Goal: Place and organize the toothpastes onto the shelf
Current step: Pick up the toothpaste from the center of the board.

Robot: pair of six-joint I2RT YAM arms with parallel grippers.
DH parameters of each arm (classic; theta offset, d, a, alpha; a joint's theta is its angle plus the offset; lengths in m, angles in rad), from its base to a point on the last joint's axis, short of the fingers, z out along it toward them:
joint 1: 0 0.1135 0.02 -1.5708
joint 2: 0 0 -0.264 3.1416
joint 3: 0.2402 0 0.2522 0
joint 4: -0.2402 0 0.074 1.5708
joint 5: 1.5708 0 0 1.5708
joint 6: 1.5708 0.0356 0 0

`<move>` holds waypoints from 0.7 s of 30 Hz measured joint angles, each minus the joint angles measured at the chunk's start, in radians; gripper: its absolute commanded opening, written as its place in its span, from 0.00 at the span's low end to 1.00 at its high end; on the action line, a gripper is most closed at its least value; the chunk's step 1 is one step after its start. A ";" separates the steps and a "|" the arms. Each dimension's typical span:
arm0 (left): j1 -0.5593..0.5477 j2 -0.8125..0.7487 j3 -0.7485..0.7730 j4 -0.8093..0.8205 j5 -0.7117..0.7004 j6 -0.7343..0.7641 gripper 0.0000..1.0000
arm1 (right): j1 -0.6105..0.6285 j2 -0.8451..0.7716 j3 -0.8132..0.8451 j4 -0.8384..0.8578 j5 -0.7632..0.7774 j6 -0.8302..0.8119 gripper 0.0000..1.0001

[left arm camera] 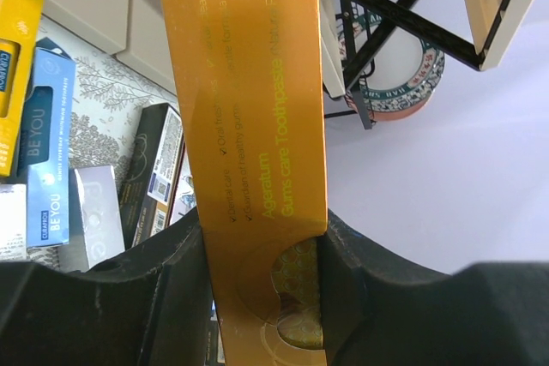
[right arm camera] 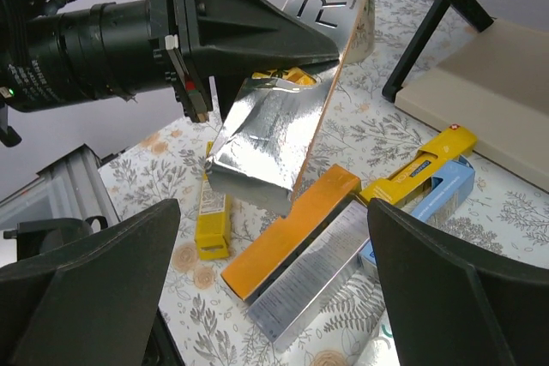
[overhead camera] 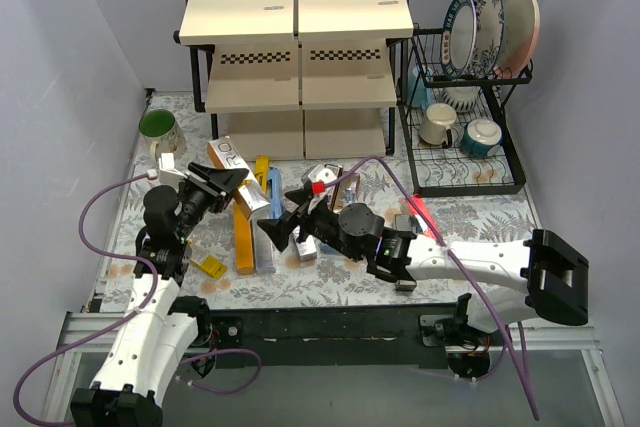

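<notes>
left wrist: left claw [left arm camera: 262,276] grips orange toothpaste [left arm camera: 244,83]; right claw [right arm camera: 274,285] wide open.

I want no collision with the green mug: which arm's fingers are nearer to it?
Left. The left fingers, gripping a carton, are just front-right of the green mug; the right fingers hang farther right over loose cartons.

Left arm [overhead camera: 140,342] wearing white shells over black joints, trailing a looping purple cable [overhead camera: 90,212], right arm [overhead camera: 480,262] showing the same white casing, a boxy black housing [overhead camera: 556,277], its own purple lead [overhead camera: 376,159], right gripper [overhead camera: 284,213] showing broad matte black wedge fingers [right arm camera: 86,289].
</notes>
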 measured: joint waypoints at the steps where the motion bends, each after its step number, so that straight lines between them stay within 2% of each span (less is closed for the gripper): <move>1: -0.002 0.000 -0.004 0.010 0.004 -0.001 0.38 | 0.001 0.010 0.005 0.006 0.006 -0.002 0.99; 16: -0.033 -0.001 -0.033 0.109 0.036 -0.002 0.39 | 0.006 0.150 0.101 0.021 0.015 -0.028 0.98; 21: -0.044 -0.003 -0.044 0.138 0.040 -0.010 0.40 | 0.006 0.173 0.102 0.022 0.027 -0.039 0.95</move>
